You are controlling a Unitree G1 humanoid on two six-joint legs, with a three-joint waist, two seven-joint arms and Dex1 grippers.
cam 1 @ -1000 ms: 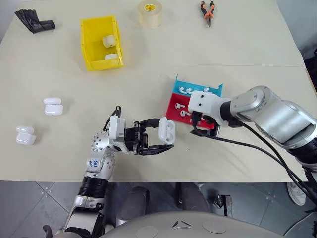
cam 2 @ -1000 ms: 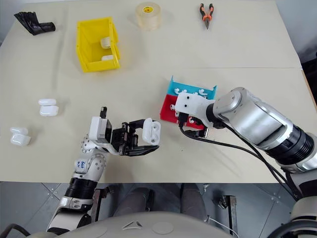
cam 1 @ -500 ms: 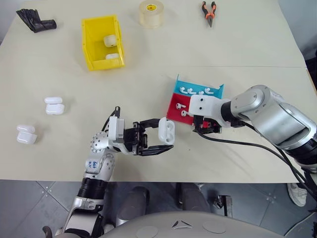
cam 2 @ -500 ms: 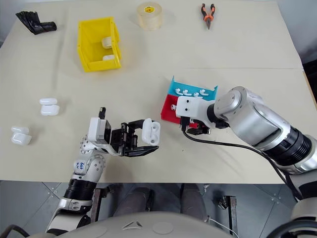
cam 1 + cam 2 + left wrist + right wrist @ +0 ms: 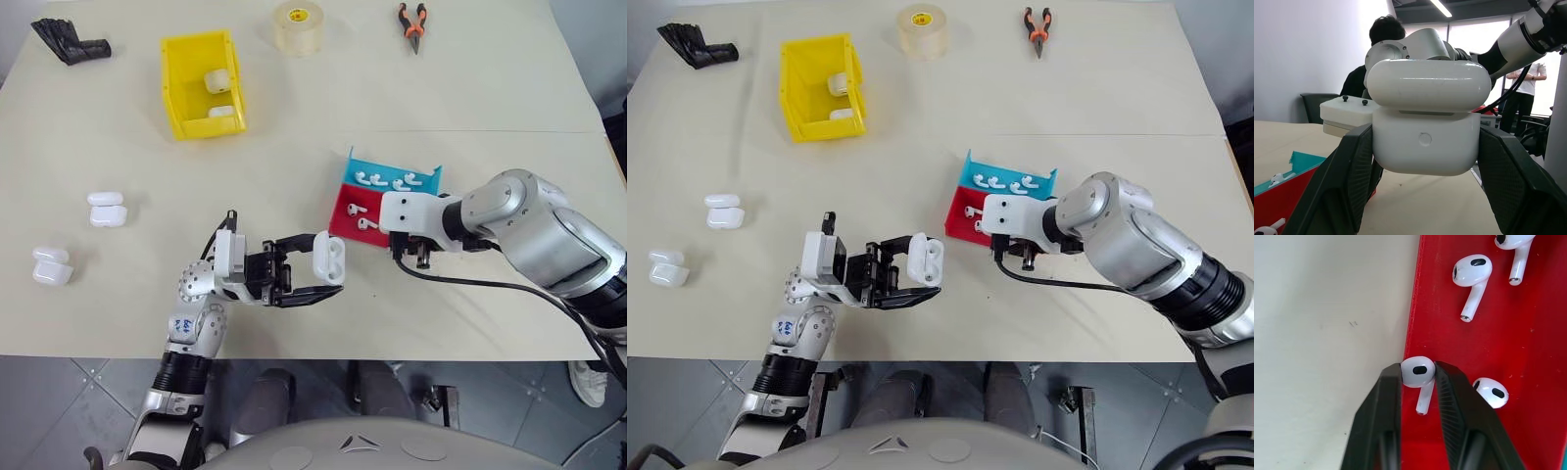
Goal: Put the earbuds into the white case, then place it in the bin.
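My left gripper (image 5: 318,266) is shut on the white case (image 5: 330,257) and holds it just above the table in front of me, its lid (image 5: 1426,83) hinged open. To its right, my right gripper (image 5: 1418,374) points down into the red half of the tray (image 5: 343,223) and is shut on one earbud (image 5: 1417,370), whose stem hangs between the fingers. More earbuds (image 5: 1473,271) lie loose on the red floor, and others (image 5: 392,180) lie in the blue half. The yellow bin (image 5: 174,88) stands at the far left with two white cases (image 5: 216,80) inside.
Two spare white cases (image 5: 105,210) (image 5: 49,266) lie on the left of the table. A tape roll (image 5: 297,26), orange-handled pliers (image 5: 409,23) and a black glove (image 5: 69,41) sit along the far edge. People stand in the background of the left wrist view.
My right gripper has rolled over the red tray half and its fingers have shut on an earbud. The left gripper and the case have stayed still.
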